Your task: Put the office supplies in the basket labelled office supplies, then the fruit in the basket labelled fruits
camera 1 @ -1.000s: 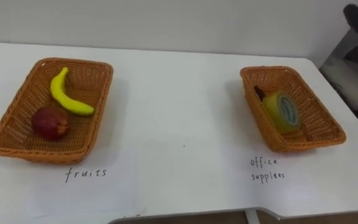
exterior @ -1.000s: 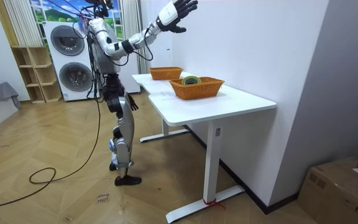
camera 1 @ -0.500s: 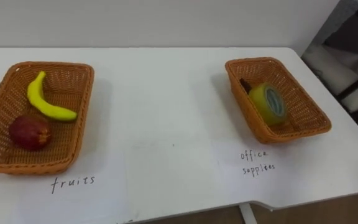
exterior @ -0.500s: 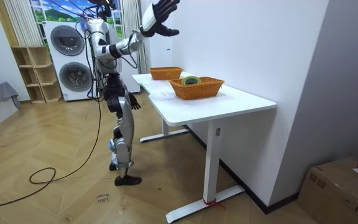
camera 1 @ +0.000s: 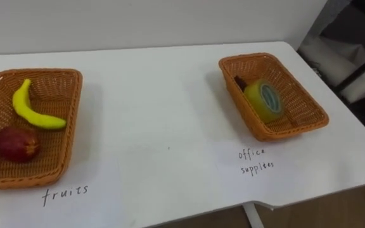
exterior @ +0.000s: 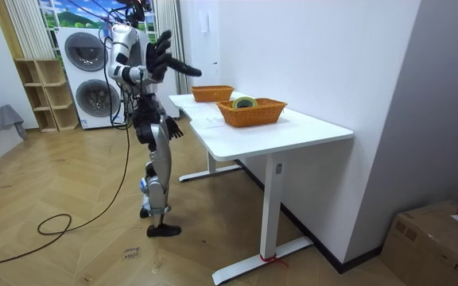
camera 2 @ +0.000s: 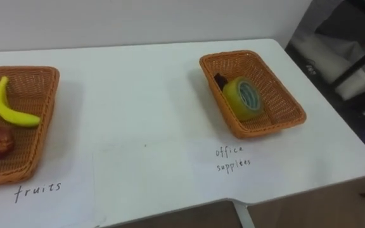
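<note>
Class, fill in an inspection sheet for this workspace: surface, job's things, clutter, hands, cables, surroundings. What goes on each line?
Surface: white table, a handwritten label before each basket.
Job's things: banana and apple in the left basket; tape roll and a dark item in the right basket.
Clutter: nothing seen.
Hands: right hand raised, fingers spread, empty; left hand low by the hip.
Cables: the robot's own, trailing over the wood floor.
Surroundings: stacked washing machines, open shelf, cardboard box.
</note>
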Controlling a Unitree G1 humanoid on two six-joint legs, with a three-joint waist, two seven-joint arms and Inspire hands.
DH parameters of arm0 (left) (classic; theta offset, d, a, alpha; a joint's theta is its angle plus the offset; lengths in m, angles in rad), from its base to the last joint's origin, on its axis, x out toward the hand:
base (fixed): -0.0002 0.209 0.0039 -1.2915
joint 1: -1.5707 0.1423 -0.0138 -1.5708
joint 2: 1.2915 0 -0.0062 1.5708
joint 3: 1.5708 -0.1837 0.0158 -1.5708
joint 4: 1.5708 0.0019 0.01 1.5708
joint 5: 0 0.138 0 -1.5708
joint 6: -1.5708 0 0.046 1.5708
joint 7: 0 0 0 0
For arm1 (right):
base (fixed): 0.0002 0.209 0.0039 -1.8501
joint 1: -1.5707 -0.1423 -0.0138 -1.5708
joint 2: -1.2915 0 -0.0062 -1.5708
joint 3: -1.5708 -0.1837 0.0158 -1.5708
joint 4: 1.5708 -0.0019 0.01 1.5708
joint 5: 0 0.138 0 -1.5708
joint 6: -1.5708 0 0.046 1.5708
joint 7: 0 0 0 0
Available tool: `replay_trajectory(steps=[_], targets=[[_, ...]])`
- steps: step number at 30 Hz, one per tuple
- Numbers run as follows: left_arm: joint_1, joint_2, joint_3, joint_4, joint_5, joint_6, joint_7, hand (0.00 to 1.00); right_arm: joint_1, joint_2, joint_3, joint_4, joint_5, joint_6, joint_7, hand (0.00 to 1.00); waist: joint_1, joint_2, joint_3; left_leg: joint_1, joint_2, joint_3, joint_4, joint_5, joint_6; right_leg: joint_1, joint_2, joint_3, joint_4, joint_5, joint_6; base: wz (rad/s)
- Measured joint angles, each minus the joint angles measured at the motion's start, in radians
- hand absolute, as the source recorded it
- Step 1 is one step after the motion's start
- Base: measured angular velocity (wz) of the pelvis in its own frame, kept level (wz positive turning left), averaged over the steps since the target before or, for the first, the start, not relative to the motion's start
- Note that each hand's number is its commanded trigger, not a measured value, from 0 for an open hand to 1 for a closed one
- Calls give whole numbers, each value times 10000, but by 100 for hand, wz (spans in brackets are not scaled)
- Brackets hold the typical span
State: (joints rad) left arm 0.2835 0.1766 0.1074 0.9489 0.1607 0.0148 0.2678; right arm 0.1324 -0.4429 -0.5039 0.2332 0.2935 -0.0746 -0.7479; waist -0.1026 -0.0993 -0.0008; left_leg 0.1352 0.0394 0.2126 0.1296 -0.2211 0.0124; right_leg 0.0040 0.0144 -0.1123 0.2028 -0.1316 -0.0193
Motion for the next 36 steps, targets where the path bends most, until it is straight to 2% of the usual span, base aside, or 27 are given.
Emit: replay_trajectory(steps=[5,8,11,13,16,22,26,28,29,36], targets=[[-9,-8,65,2,-533,-1,144,0,94,531,-24,800,2066,-28,-480,0,-119,22,22,132,8,-79,-7,-53,-52,149,44,-31,-13,-61,-39,2],[-5,-28,71,7,-625,-3,258,0,172,926,-92,1510,3301,-205,-486,0,-141,56,29,110,8,-147,-5,-57,-59,154,45,-88,-40,-81,-44,8],[39,-72,78,39,-594,-14,310,0,544,1557,-101,2362,3584,-232,-446,0,-129,185,-44,79,8,-265,-9,-57,-63,233,43,-136,-173,-82,-45,11],[157,-150,115,136,-593,-15,335,0,601,1957,-127,3296,3800,-231,-371,0,-123,277,-21,78,-2,-258,-9,-58,-62,228,40,-125,-166,-90,-32,0],[209,-335,339,60,-389,-11,338,0,760,2234,-103,4222,3891,-242,-102,0,-75,482,-21,97,-14,-249,-1,-63,-57,231,32,-83,-136,-118,-16,0],[194,-453,505,138,-394,-64,271,0,783,2916,125,6140,3871,-247,471,0,-28,524,-13,234,0,-248,14,-84,-96,162,-30,-45,85,-354,-68,1],[205,-555,498,138,-398,-205,259,0,816,2984,785,7056,3890,-247,757,0,13,614,8,260,-3,-250,10,-100,-114,139,-38,-45,181,-412,-66,0],[280,-593,498,210,-399,-223,260,0,819,2998,1152,7526,3853,-248,1103,0,38,678,-53,307,1,-264,11,-110,-127,196,35,-40,159,-409,-70,0],[289,-600,499,259,-400,-226,260,0,809,2997,1262,7681,3820,-253,1206,0,56,699,-54,338,2,-264,17,-112,-130,237,36,-42,148,-409,-70,0],[70,-783,549,620,-392,-247,350,0,749,3233,2879,8620,2612,-21,2999,0,414,772,-42,425,4,-259,31,-113,-132,346,11,-28,81,-407,-71,0]])
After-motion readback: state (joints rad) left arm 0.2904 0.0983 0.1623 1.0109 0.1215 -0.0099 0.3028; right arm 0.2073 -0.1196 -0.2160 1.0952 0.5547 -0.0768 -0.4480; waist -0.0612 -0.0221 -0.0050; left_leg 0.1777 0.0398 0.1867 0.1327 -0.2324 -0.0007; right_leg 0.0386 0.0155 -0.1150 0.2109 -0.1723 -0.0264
